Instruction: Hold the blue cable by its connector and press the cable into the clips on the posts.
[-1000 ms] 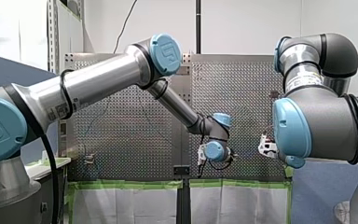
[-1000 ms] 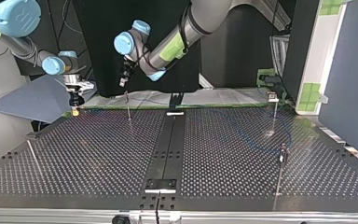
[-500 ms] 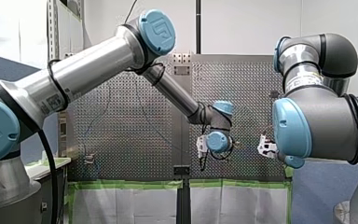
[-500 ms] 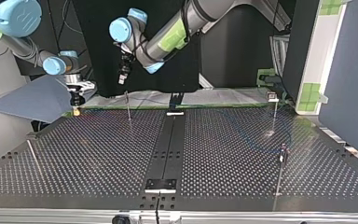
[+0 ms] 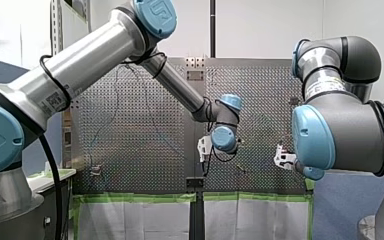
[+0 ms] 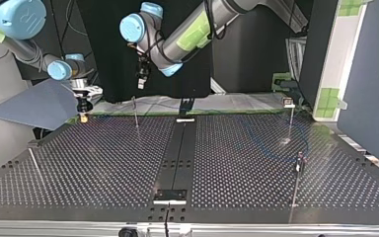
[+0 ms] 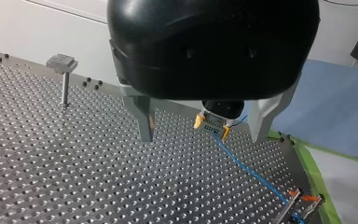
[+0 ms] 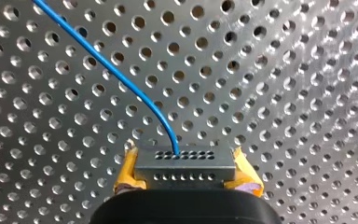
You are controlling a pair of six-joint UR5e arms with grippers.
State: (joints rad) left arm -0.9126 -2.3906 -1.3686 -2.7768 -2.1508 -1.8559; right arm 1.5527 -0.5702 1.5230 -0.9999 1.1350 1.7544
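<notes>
One thin blue cable [image 8: 107, 63]: it leaves the connector's upper row of holes and arcs away over the perforated plate. In the left wrist view it runs low over the table to a clip head with orange tips [image 7: 299, 205]. Whether it sits in that clip I cannot tell.
Small grey rectangular connector [image 8: 185, 164]: it has two rows of holes on its face and is held just above the table, near the far corner at the top view's left.
My right gripper [image 8: 185, 175]: its yellow pads [image 8: 127, 173] are clamped on the connector's two short ends.
My left gripper [image 7: 200, 137]: its metal fingers [image 7: 144, 116] stand wide apart with nothing between them. It is raised above the table, with the held connector ahead of it.
Flat-headed metal post [image 7: 64, 81]: upright, well apart from the cable.
Thin posts, top view: one [image 6: 135, 111] stands below my left gripper and two [image 6: 298, 170] stand at the right.
Perforated metal table [image 6: 103, 158]: it carries the posts.
</notes>
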